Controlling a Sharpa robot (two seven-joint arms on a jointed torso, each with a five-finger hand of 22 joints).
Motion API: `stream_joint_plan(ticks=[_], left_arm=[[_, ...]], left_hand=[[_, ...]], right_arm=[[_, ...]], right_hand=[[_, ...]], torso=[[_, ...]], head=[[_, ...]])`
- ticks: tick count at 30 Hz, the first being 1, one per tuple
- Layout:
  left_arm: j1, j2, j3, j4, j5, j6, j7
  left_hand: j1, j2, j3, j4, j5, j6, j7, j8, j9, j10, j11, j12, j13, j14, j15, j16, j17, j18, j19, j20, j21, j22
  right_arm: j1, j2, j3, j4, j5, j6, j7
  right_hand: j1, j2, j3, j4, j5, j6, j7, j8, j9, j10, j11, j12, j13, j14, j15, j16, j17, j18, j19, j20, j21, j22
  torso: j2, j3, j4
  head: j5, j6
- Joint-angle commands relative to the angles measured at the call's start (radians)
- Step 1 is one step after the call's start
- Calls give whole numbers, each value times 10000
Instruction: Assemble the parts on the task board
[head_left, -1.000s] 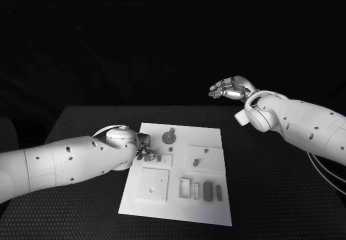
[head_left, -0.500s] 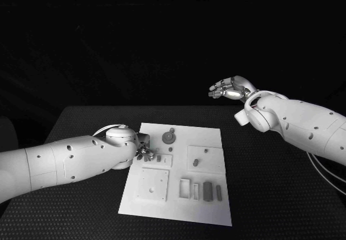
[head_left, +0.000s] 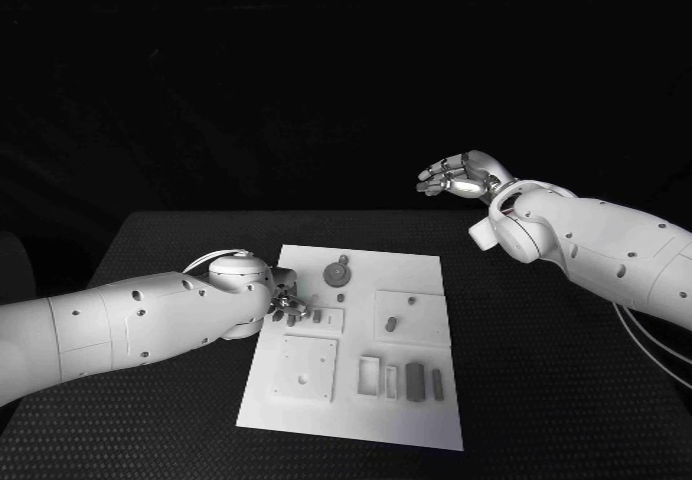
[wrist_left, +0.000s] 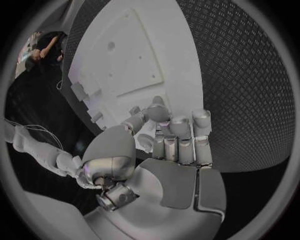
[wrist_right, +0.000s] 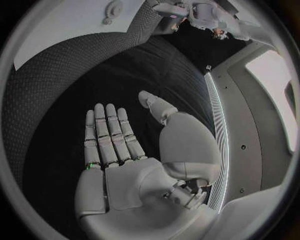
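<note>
The white task board (head_left: 361, 425) lies in the middle of the black table. My left hand (head_left: 290, 306) is low at the board's left edge, its fingers curled down onto a small raised plate (head_left: 330, 320). In the left wrist view the left hand's (wrist_left: 165, 142) fingertips (wrist_left: 157, 113) bunch together against the board (wrist_left: 172, 30); whether they pinch a part is hidden. A round toothed part (head_left: 338, 272) sits near the board's far edge. My right hand (head_left: 462, 177) hangs high past the table's far right, fingers close together, and its palm (wrist_right: 122, 165) is empty.
The board carries a square plate (head_left: 307, 368), a second plate (head_left: 413, 318) with a small oval piece (head_left: 392, 324), and upright dark pieces (head_left: 417, 381) near its front right. Bare black table (head_left: 562, 380) lies on both sides of the board.
My left hand has crept slightly back toward the board's left edge. The right hand hangs where it was.
</note>
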Motion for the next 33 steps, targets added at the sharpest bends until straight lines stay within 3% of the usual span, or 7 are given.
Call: stream_joint_plan(ticks=[1, 10, 17, 20, 23, 24, 33], left_arm=[[-100, 30, -69, -12, 124, 299, -58], [-100, 12, -69, -44, 124, 234, -99], [-98, -75, -65, -95, 137, 66, -242], [-96, -127, -61, -98, 136, -389, -258], [-91, -200, -49, -59, 506, -1001, -194], [-90, -226, -41, -39, 690, -1173, -152], [-84, -296, 31, -67, 1486, -2401, 117]], left_hand=[[4, -140, 14, 80, -31, -66, -7, 10, 16, 44, 4, 32, -11, 4, -17, -30, -10, 194, -39, -1307, -61, 108], [-28, -221, -4, 173, -34, -69, -8, 4, 30, 42, 3, 36, -15, 2, -20, -26, -13, 205, -39, -1312, -59, 108], [-279, -708, -77, 558, -48, -123, 0, -29, 67, 25, 8, 30, -25, -26, -19, -32, -24, 230, -54, -1322, -69, 96], [-499, -1108, -119, 933, -54, -198, 14, -64, 97, -8, 27, 13, -33, -59, -16, -43, -33, 249, -65, -1328, -77, 86], [-675, -971, -852, 821, -41, -355, 34, -111, 162, -106, 38, 15, 1, -161, -9, -50, -23, 292, -213, -1337, -104, 100], [-783, -1069, -987, 877, -65, -655, 90, -274, 104, -144, 93, 0, -1, -194, 18, -68, -28, 298, -246, -1334, -126, 92], [-626, -1274, -1117, 1255, -36, -1295, 296, -404, 42, -509, 280, -202, -58, -462, 211, -320, -152, 305, -479, -1283, -329, 11]], right_arm=[[-7, 14, 5, -10, 10, 135, 60], [-24, 12, 5, -15, 10, 143, 57], [-30, 2, 4, -15, 10, 140, 55], [-35, 2, 4, -18, 10, 138, 55], [-42, 9, 4, -18, 11, 147, 53], [-49, 12, 4, -22, 11, 148, 53], [-89, 7, 4, -30, 13, 153, 50]], right_hand=[[-44, 19, -24, 48, 69, -60, 9, 38, -19, 53, -3, -32, -2, -89, 9, -49, -9, -77, -38, 1, -56, 18], [-42, 20, -24, 50, 71, -61, 12, 39, -21, 55, -2, -36, -1, -90, 10, -48, -12, -76, -38, 1, -60, 23], [-42, 20, -25, 51, 72, -62, 13, 39, -22, 56, -1, -39, -1, -91, 11, -48, -14, -76, -38, 1, -63, 26], [-43, 16, -27, 51, 72, -64, 15, 39, -24, 56, 0, -41, -2, -93, 12, -49, -15, -77, -39, 2, -65, 27], [-50, 13, -31, 55, 74, -65, 18, 39, -25, 56, 2, -44, -2, -95, 14, -49, -16, -78, -40, 3, -68, 30], [-52, 11, -33, 56, 75, -66, 19, 38, -26, 56, 2, -45, -2, -95, 14, -49, -17, -78, -41, 4, -69, 30], [-57, 8, -37, 61, 81, -70, 23, 37, -29, 57, 5, -49, -2, -98, 16, -50, -19, -79, -43, 4, -74, 34]], torso=[[-2, -1, 3], [0, -2, 2], [0, -1, 3], [-3, -7, 13], [-13, -10, 15], [-11, -9, 9], [-7, -4, 0]], head=[[2, 6], [4, 16], [7, 39], [-7, 55], [-31, 49], [-31, 50], [-36, 88]])
